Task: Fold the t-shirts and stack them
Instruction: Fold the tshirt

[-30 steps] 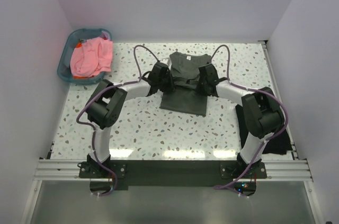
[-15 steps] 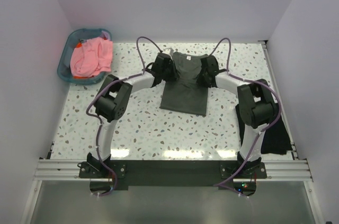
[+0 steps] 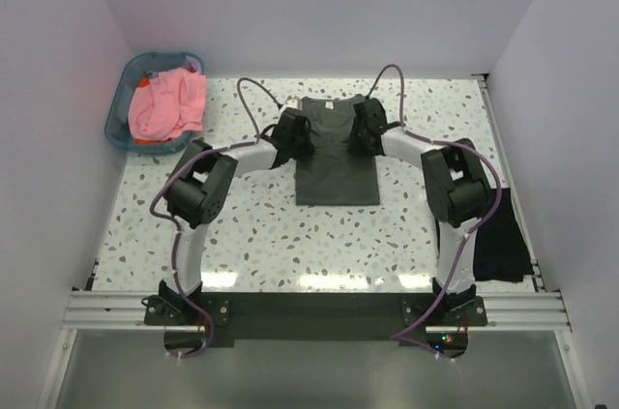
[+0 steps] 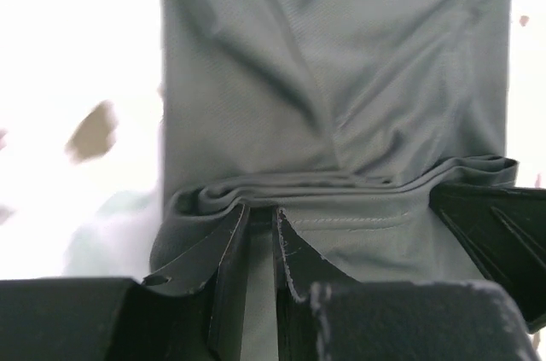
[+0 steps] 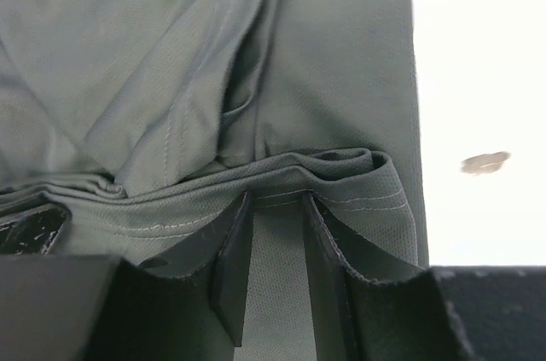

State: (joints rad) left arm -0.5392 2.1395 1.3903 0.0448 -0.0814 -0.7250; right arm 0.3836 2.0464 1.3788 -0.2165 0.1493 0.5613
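Your left end effector (image 4: 260, 210) and right end effector (image 5: 278, 199) sit barely parted at the hem of the olive-grey t-shirt (image 3: 335, 179) (whether they grip it, I cannot tell), so open fully before lifting.

You're looking at matt, fine-knit cloth on the olive-grey t-shirt (image 3: 336, 162), with a stitched hem visible in the wrist views. The left fingers (image 4: 223, 276) read as matt black plastic, edges slightly rough. The surface (image 3: 261, 225) is a speckled stone-look finish, glossy and throwing glare. The basket (image 3: 118, 119) is smooth teal plastic; the pink t-shirt (image 3: 169, 104) in it is soft matt cloth. The black t-shirt (image 3: 503, 247) is matt too. The arm shell (image 3: 186, 259) is smooth white; the front rail (image 3: 319, 307) is bare metal.
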